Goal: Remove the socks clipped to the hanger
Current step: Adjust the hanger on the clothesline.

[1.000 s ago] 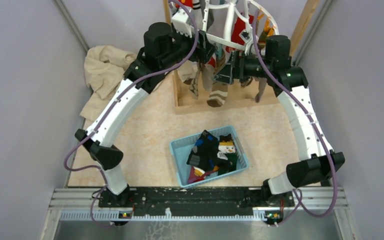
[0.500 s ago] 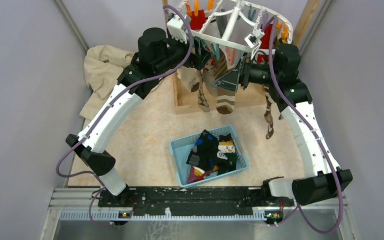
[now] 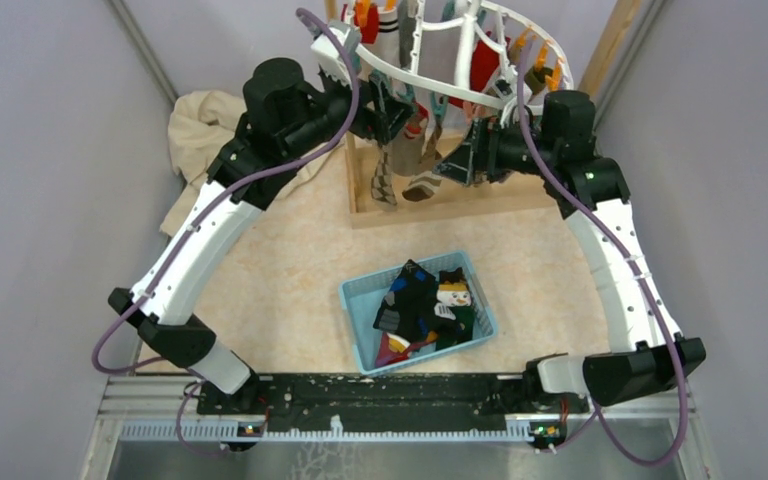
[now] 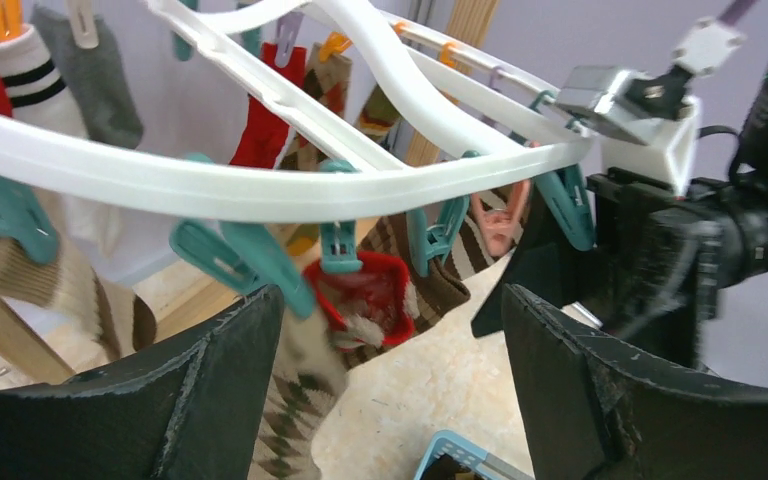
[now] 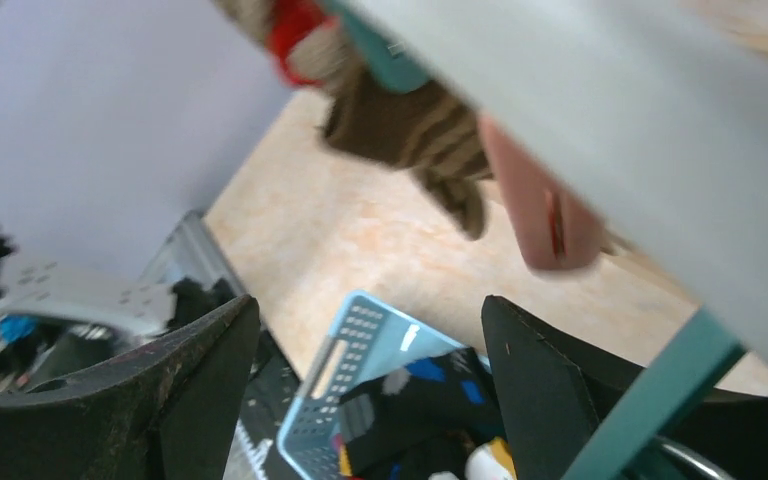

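Left wrist: left gripper [image 4: 390, 310] spread, red-cuffed sock [image 4: 365, 292] just ahead between jaws; pinch cuff under teal clip [image 4: 340, 248], tug downward.

Blue basket [image 3: 352, 300], wooden stand [image 3: 440, 206], seemingly crumpled beige cloth [image 3: 200, 135]

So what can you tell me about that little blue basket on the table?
The blue basket is a small rectangular tub, plastic by its look, with perforated walls. It sits flat at the front edge of the pale tabletop, turned slightly askew. Inside lies a loose heap of socks, mostly dark, one with a snowman face.
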You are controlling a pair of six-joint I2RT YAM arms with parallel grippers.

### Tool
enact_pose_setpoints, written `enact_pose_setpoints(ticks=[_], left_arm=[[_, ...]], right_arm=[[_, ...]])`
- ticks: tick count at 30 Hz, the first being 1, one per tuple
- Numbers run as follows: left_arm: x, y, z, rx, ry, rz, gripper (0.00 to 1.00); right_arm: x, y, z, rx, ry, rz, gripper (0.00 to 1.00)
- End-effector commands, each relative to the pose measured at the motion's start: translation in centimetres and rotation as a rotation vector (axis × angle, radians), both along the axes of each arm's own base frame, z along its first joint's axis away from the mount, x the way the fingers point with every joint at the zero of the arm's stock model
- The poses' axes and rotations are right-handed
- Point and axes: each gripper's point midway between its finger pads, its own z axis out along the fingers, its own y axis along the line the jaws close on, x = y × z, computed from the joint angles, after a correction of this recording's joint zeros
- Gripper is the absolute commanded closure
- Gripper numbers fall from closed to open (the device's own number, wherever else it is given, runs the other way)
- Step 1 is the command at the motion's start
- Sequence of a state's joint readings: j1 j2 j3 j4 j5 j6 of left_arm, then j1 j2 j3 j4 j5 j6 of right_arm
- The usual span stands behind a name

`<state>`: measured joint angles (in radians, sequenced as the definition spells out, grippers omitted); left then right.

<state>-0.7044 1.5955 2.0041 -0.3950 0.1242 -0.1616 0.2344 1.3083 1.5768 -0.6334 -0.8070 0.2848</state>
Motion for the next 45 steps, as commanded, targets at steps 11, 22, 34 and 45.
enact_pose_setpoints(ticks=[11,22,34,45], left_arm=[[-0.3,-0.8,1.0,-0.043,-0.012,-0.034,0.17],[3.0,-3.5,0.4,-0.023,-0.001,-0.032,0.17],[6.3,-5.1,-2.7,0.035,0.033,0.011,0.17],[7.8,-4.9,-3.9,0.059,0.063,0.078,0.17]], right_arm=[[3.2,-8.2,-3.5,-0.228,-0.118,-0.56,0.18],[6.6,-9.7,-4.0,-0.26,-0.156,-0.689,0.19],[11.1,-9.1,-4.6,-0.503,-0.235,-0.868,0.2],[10.8,-8.5,-3.6,-0.479,-0.284,-0.85,0.18]])
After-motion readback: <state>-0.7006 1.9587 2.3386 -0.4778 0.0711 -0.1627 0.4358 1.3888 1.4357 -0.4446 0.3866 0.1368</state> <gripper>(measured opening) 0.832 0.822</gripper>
